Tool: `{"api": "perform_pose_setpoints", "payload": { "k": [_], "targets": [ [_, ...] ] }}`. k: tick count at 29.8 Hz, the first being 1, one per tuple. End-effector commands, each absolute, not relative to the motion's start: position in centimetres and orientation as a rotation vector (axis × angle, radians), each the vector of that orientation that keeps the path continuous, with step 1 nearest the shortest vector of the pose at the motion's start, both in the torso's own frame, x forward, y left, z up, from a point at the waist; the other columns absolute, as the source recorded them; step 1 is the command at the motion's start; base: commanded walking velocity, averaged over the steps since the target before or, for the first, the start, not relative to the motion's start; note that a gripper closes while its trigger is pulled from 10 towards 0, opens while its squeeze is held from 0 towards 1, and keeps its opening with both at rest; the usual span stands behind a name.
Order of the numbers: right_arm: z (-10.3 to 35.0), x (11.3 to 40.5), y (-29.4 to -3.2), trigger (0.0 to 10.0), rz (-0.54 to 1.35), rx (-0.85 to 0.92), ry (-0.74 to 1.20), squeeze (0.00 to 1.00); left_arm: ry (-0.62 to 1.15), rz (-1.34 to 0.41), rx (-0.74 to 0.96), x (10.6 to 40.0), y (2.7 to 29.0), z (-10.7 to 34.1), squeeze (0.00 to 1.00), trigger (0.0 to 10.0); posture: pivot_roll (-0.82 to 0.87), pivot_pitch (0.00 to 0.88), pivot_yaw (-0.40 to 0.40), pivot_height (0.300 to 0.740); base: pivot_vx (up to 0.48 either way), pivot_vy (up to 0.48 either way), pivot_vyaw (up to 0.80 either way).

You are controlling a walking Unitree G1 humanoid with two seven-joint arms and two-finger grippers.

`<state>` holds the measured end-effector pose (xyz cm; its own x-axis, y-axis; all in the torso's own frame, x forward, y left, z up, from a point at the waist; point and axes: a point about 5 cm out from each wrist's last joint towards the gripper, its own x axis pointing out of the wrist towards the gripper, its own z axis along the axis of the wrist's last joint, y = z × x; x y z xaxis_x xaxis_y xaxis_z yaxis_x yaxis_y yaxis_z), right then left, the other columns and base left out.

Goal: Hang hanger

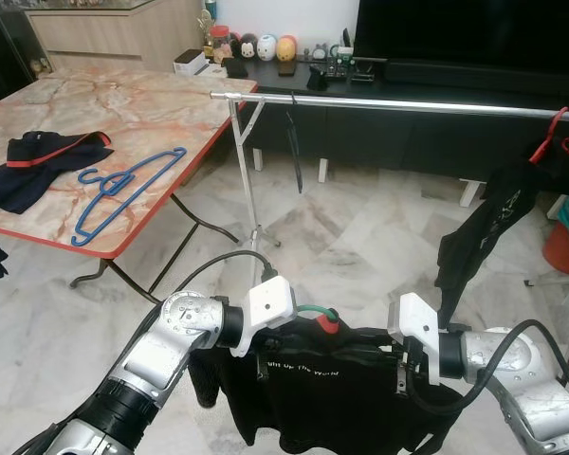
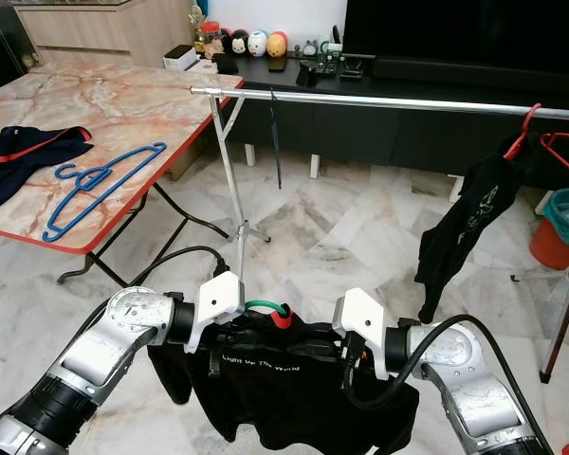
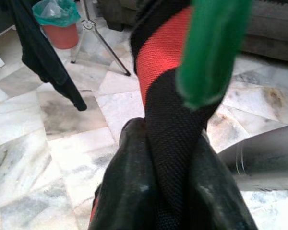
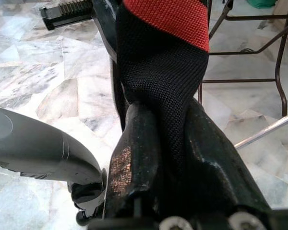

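A black T-shirt with white chest lettering (image 1: 308,389) hangs on a green hanger, stretched low between both arms at six o'clock in the head views. The left gripper (image 3: 163,191) pinches the black-and-red collar fabric, the green hanger just above its fingers (image 3: 129,182). The right gripper (image 4: 170,158) clamps the same knit at the opposite shoulder. The silver clothes rail (image 1: 408,105) crosses at twelve o'clock, well apart from the shirt. A blue plastic hanger (image 1: 123,190) lies on the marble-patterned table (image 1: 161,109) at ten o'clock.
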<state>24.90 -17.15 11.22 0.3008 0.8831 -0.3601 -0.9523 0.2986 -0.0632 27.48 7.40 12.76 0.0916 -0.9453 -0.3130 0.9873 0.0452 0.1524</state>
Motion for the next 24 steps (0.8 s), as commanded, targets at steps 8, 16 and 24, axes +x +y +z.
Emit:
{"api": "perform_pose_setpoints", "payload": {
  "k": [8,16,24],
  "targets": [
    [12.8,25.8,-16.9,10.0,1.194,-0.286,0.188,1.00,0.145,-1.561,0.366,26.9,6.7,12.7,0.00,0.0,0.03,0.009,0.044,0.740,0.000,0.000,0.00],
    [13.3,26.8,-17.6,10.0,1.119,-0.345,0.148,0.00,0.148,-1.575,0.394,26.8,7.0,12.7,0.00,0.0,0.02,0.011,0.043,0.740,0.000,0.000,0.00],
    [14.0,26.2,-17.9,10.0,1.152,-0.321,0.137,0.00,0.155,-1.548,0.428,27.2,7.1,12.2,0.00,0.0,0.02,0.010,0.042,0.740,0.000,0.000,0.00]
  ]
}}
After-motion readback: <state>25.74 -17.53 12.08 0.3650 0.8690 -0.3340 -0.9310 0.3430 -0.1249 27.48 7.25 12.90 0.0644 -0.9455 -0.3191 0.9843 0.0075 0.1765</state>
